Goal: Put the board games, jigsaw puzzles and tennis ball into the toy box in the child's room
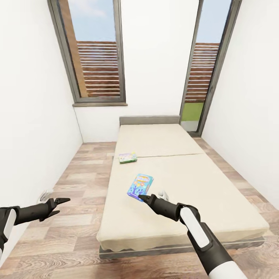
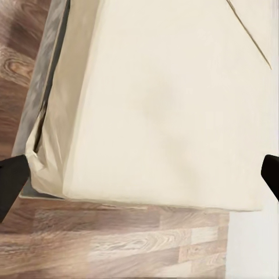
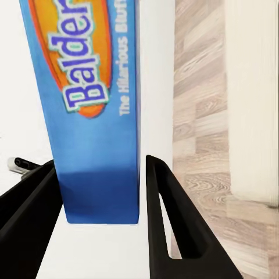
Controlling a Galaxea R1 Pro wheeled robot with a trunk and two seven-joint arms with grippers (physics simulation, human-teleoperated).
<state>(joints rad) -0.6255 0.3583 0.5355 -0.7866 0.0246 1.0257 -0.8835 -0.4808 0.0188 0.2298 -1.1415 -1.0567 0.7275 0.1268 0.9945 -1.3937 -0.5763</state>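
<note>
Head view: bed [image 1: 182, 182] runs lengthwise down the middle of a narrow room, beige mattress, dark grey frame showing at the foot and headboard. Wood-plank floor [image 1: 83, 174] strip open on the bed's left side up to the white wall; a narrower strip on its right. Two tall windows [image 1: 95, 54] in the far wall. Blue board game [image 1: 140, 185] is held up by the right gripper above the mattress, left of centre, well in from the mattress edge. Second board game, white-green [image 1: 128, 157], lies farther up, near the mattress's left edge, just by the seam across the mattress. Right gripper [image 1: 142, 198] reaches over the mattress, tip at the near end of the blue box, holding it. Left gripper [image 1: 62, 201] hangs over the floor left of the bed, well apart from both boxes, jaws slightly apart, nothing in them.

Left wrist view: mattress corner and edge, grey frame beneath, plank floor beside it. Two dark fingertips [image 2: 11, 180] sit at opposite picture sides, wide apart, empty.

Right wrist view: blue box [image 3: 96, 110] with orange logo, lettering "Balder…", end edge between the two black fingers [image 3: 168, 226]. Jaws apart either side of the box end, closed on it. Floor planks beyond the mattress.
</note>
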